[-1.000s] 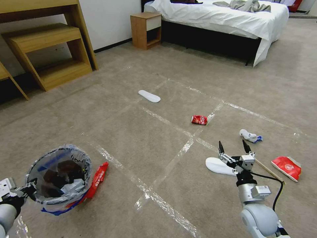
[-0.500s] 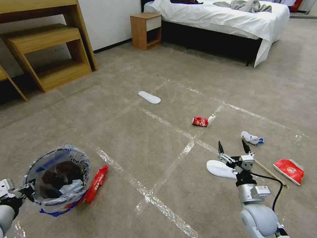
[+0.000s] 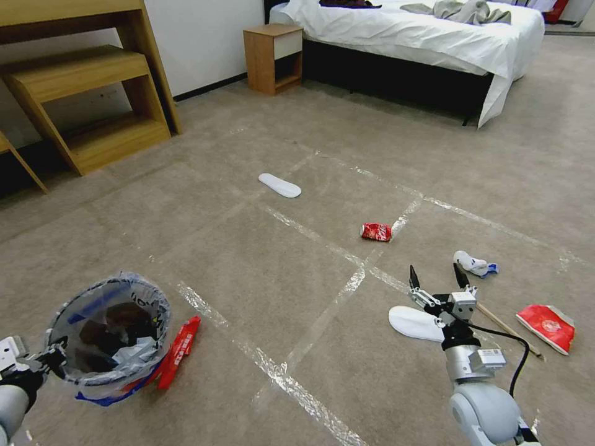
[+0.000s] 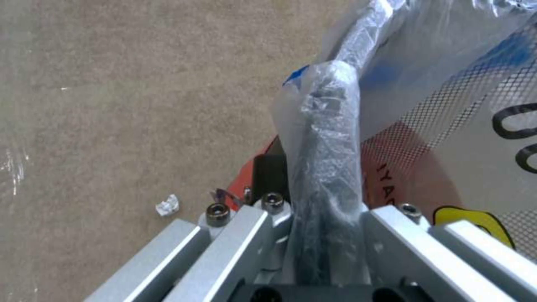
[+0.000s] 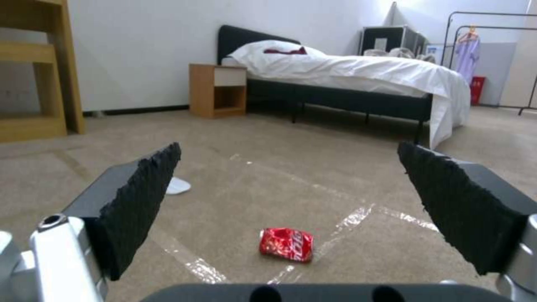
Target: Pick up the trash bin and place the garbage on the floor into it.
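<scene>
Bin point(image 3: 108, 337) rim clamped between left gripper point(image 4: 324, 235) jaws, bag pinched in too. Right gripper point(image 3: 436, 280) jaws wide, nothing held; can point(image 5: 286, 244) on carpet point(image 3: 260, 272) ahead between them, insole point(image 3: 414, 323) just below.

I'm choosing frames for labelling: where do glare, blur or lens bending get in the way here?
Head view: tape lines on the floor shine, and the furniture edges bow. Left wrist view: the trash bin bag glints and looks soft up close. Right wrist view: the crushed can is fairly sharp, the near finger pads dark.
</scene>
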Available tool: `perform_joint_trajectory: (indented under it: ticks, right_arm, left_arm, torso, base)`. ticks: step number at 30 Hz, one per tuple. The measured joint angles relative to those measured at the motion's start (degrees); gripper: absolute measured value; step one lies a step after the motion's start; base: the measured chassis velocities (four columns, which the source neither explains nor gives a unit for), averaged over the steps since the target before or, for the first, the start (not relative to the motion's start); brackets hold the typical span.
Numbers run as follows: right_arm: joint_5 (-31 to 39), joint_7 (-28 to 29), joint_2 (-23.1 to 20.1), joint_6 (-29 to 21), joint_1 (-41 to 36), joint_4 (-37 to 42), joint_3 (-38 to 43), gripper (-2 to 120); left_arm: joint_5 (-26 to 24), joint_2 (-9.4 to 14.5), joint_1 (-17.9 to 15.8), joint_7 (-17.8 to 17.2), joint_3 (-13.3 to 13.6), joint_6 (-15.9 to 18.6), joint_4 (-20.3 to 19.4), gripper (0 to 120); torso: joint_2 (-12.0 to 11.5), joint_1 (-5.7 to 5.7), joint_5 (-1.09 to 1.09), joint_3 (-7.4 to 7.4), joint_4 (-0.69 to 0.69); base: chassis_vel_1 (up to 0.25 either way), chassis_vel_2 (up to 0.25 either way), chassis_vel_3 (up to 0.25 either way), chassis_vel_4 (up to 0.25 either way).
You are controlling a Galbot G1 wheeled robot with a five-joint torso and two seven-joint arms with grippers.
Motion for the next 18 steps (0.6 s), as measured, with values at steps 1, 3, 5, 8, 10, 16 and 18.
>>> perform_joint_trajectory:
  ticks: [1, 3, 5, 8, 10, 16, 18]
  right_arm:
    - [0.0, 0.0, 0.0, 0.0, 0.1, -0.1, 0.0, 99]
    - [0.0, 0.1, 0.1, -0.1, 0.2, -0.2, 0.0, 99]
    - [0.0, 0.1, 0.2, -0.1, 0.3, -0.3, 0.0, 99]
    - [0.0, 0.1, 0.3, -0.1, 0.4, -0.4, -0.1, 99]
    - [-0.2, 0.1, 0.5, -0.1, 0.4, -0.5, -0.1, 99]
    - [3.1, 2.8, 1.0, -0.7, 1.2, -0.8, -0.8, 100]
    - [5.8, 5.1, 1.0, -2.7, 1.5, -0.7, -1.1, 100]
  left_arm:
    - [0.0, 0.0, 0.0, 0.0, 0.0, 0.0, 0.0, 1]
    - [0.0, 0.0, 0.0, 0.0, 0.0, 0.0, 0.0, 1]
    - [0.0, -0.1, 0.0, 0.1, 0.0, 0.0, 0.0, 1]
    - [0.0, -0.1, 0.0, 0.1, 0.0, -0.1, 0.0, 1]
    - [0.1, -0.1, 0.1, 0.1, 0.0, -0.1, 0.0, 1]
    - [0.1, -0.1, 0.1, 0.1, 0.0, -0.1, 0.0, 1]
    - [0.1, -0.1, 0.1, 0.1, 0.0, -0.1, 0.0, 1]
  torso:
    - [0.0, 0.00, 0.00, 0.00, 0.00]
    - [0.0, 0.00, 0.00, 0.00, 0.00]
    - [0.0, 0.00, 0.00, 0.00, 0.00]
    - [0.0, 0.00, 0.00, 0.00, 0.00]
    - [0.0, 0.00, 0.00, 0.00, 0.00]
    - [0.0, 0.00, 0.00, 0.00, 0.00]
    - [0.0, 0.00, 0.00, 0.00, 0.00]
  base:
    - [-0.054, 0.043, 0.046, -0.051]
    - [-0.054, 0.061, 0.046, -0.046]
    - [-0.041, 0.062, 0.049, -0.063]
    - [-0.037, 0.062, 0.051, -0.045]
    - [-0.039, 0.062, 0.049, -0.034]
    - [-0.041, 0.051, 0.047, -0.039]
    - [0.000, 0.000, 0.000, 0.000]
